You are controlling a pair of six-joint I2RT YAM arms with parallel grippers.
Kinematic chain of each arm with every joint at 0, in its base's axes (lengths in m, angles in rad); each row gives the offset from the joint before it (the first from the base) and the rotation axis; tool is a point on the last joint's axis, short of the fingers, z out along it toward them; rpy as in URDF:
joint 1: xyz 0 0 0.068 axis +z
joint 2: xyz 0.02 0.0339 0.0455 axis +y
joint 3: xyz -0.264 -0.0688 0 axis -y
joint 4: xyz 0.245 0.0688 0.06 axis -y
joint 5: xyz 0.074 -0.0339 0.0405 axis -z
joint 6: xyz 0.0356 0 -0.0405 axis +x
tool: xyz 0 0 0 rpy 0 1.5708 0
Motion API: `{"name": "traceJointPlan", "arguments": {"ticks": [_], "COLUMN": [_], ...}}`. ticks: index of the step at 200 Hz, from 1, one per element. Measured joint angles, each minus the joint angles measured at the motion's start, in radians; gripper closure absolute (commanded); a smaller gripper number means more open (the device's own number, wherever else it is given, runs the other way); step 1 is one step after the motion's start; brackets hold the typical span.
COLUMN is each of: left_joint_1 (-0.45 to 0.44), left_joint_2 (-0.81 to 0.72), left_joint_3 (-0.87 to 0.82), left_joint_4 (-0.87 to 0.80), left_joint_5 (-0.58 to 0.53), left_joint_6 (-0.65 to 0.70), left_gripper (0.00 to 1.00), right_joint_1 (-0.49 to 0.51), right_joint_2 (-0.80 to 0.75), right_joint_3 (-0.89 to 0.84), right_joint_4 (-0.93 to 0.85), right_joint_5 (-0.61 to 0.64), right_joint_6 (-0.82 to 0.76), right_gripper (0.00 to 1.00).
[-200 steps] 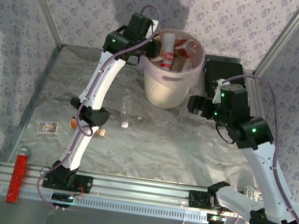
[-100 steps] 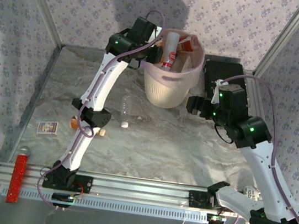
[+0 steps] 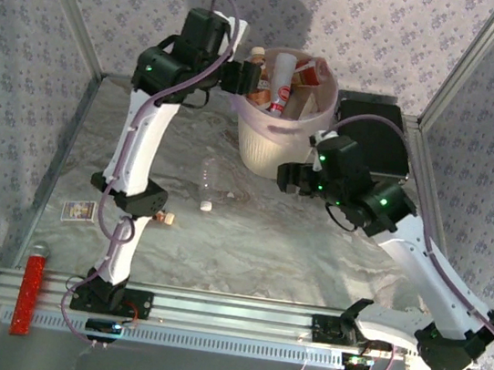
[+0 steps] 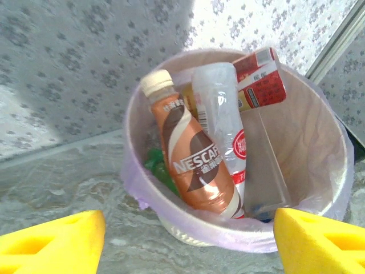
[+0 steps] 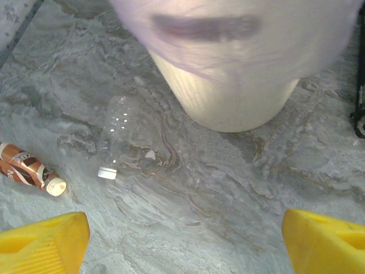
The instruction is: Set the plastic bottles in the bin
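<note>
Right wrist view: right gripper [image 5: 182,242] spread, empty. Clear bottle [image 5: 111,137] lying left of centre, near bin [image 5: 228,97] at top. Body to be straddled crosswise before closing. Left gripper [image 4: 185,240] likewise spread.

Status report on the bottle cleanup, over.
Left claw open, high beside the bin. Right claw open, also high, in front of it. Clear bottle and brown bottle lie on the table, outside it. Nothing visibly blocking them.

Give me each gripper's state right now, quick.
Left gripper: jaws open, holding nothing.
Right gripper: jaws open, holding nothing.
</note>
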Motion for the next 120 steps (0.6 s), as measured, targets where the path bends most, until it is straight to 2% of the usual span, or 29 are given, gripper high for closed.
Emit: {"name": "traceJointPlan", "arguments": {"ticks": [27, 68, 120], "left_joint_1": [0.0, 0.0, -0.002], "left_joint_2": [-0.062, -0.075, -0.128], "left_joint_3": [-0.05, -0.126, -0.254], "left_joint_4": [-0.032, -0.085, -0.113], "left_joint_5": [-0.034, -0.074, -0.105], "left_joint_6": [0.023, 0.058, 0.106], "left_gripper": [0.2, 0.19, 0.17], "right_joint_1": [0.093, 0.216, 0.298], "right_joint_2": [0.08, 0.224, 0.362], "right_joint_3": [0.035, 0.074, 0.112], "right_joint_4": [0.011, 0.035, 0.073], "right_joint_5": [0.051, 0.106, 0.125], "right_joint_6": [0.001, 0.023, 0.054], "right_gripper": [0.09, 0.08, 0.06]}}
